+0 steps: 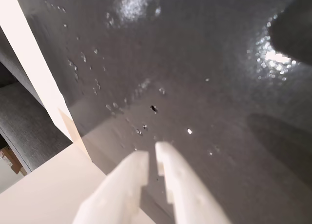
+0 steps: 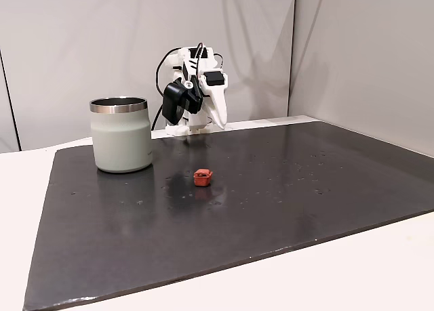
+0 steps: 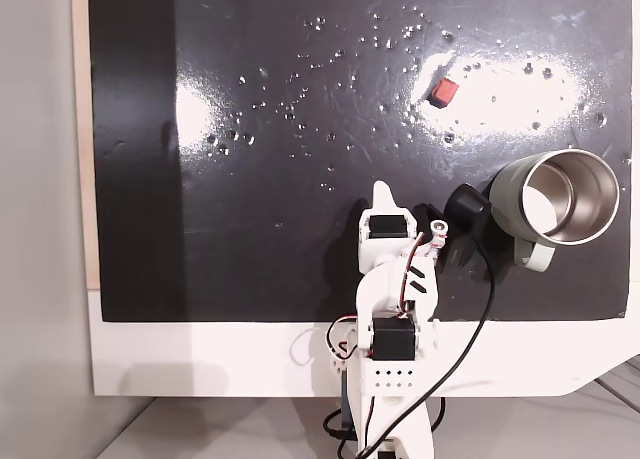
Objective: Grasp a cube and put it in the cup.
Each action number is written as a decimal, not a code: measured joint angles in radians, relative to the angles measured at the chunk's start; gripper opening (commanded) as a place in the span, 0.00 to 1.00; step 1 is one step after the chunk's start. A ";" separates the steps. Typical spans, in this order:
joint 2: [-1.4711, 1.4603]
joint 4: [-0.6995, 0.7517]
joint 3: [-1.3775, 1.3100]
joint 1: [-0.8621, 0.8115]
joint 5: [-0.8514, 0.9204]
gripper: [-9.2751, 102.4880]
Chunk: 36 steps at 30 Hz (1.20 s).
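The tiny red-orange cube [image 2: 202, 177] lies on the dark mat, out in front of the arm; in a fixed view from above the cube [image 3: 444, 91] sits far beyond the gripper tip. The pale grey-green cup [image 2: 122, 140] with its steel rim stands upright right of the arm, and the cup [image 3: 506, 201] shows empty from above. My white gripper [image 2: 220, 123] hangs folded at the arm's base, well apart from both. In the wrist view the gripper [image 1: 152, 154] has its fingers [image 1: 130, 177] almost together with nothing between them, above bare mat.
A dark glossy mat [image 2: 285, 202] speckled with small droplets [image 1: 97, 82] covers most of the white table [image 2: 380, 270]. The mat's edge [image 1: 73, 131] runs close to the left of the gripper. Grey wall panels [image 2: 352, 60] stand behind the arm. A black cable [image 3: 482, 309] loops beside the base.
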<state>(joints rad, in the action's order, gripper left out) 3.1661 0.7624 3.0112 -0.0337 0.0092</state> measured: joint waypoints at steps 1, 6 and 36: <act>0.000 0.000 0.000 0.003 0.000 0.08; 0.000 0.000 0.000 -0.003 0.000 0.08; -0.698 -0.005 -0.822 -0.063 0.002 0.08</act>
<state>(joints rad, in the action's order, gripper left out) 2.4682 0.7578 2.1890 -0.0966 0.0107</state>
